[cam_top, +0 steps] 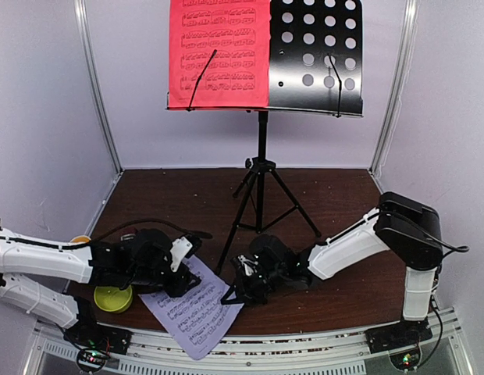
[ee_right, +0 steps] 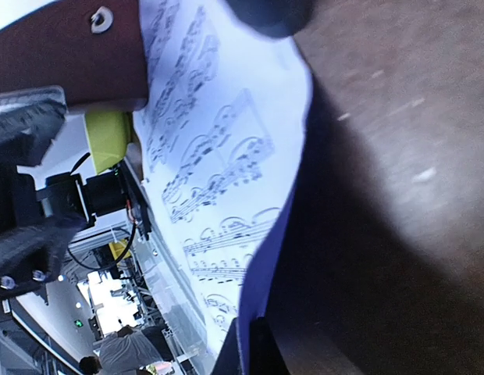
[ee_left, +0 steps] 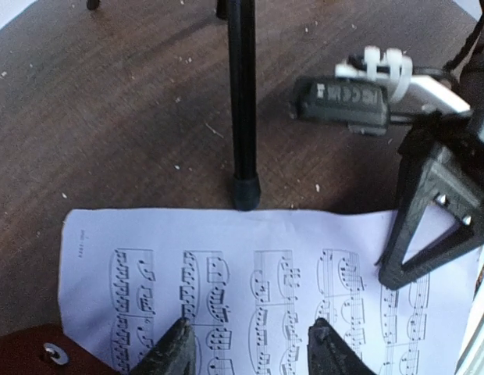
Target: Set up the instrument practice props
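Lime-green bowl (cam_top: 113, 298) at table's (cam_top: 343, 195) near-left; orange-rimmed mug (cam_top: 80, 239) just behind.

Loose sheet (cam_top: 197, 312) on table (cam_top: 187, 195), before stand (cam_top: 261, 172); bowl (cam_top: 113, 298) left of sheet.

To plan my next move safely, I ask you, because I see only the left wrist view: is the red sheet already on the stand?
Observer: Yes. In the top view the red sheet stands on the left half of the stand; the right half is bare.
Operator: Thank you. Do the right jaws hold the white sheet?
Observer: It seems so. In the right wrist view one edge of the white sheet curls up off the table toward the shut right jaws.
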Motion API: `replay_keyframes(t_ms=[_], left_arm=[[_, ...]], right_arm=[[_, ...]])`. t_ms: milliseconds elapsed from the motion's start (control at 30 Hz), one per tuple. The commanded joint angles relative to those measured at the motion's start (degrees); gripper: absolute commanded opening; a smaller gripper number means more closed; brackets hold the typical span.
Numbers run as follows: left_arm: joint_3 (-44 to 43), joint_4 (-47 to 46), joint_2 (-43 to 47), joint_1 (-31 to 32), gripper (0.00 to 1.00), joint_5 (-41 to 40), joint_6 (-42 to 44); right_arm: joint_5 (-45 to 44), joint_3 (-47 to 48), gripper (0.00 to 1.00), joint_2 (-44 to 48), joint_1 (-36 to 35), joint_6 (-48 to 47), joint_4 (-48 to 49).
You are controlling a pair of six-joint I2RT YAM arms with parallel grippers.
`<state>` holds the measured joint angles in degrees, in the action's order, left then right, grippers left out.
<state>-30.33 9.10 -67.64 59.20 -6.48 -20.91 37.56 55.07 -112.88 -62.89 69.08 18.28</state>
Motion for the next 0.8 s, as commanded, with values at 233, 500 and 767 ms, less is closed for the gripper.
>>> replay_keyframes(t_ms=[233, 500, 767], left_arm=[[-1.1, 2.8, 7.0, -1.3, 0.69, -3.9, 0.0], [-1.9, 1.6, 8.5, -1.5, 0.74, -3.3, 0.4], [-2.5, -0.6, 9.6, -1.6, 0.83, -1.4, 1.8]], right_arm=[[-3.8, -4.8, 0.00, 9.5, -3.3, -1.4, -0.9], [-7.6, -11.4, 0.00, 19.1, -4.0, -4.2, -4.1], [-12.7, -12.0, 0.00, 28.5, -4.9, -17.2, -15.0]])
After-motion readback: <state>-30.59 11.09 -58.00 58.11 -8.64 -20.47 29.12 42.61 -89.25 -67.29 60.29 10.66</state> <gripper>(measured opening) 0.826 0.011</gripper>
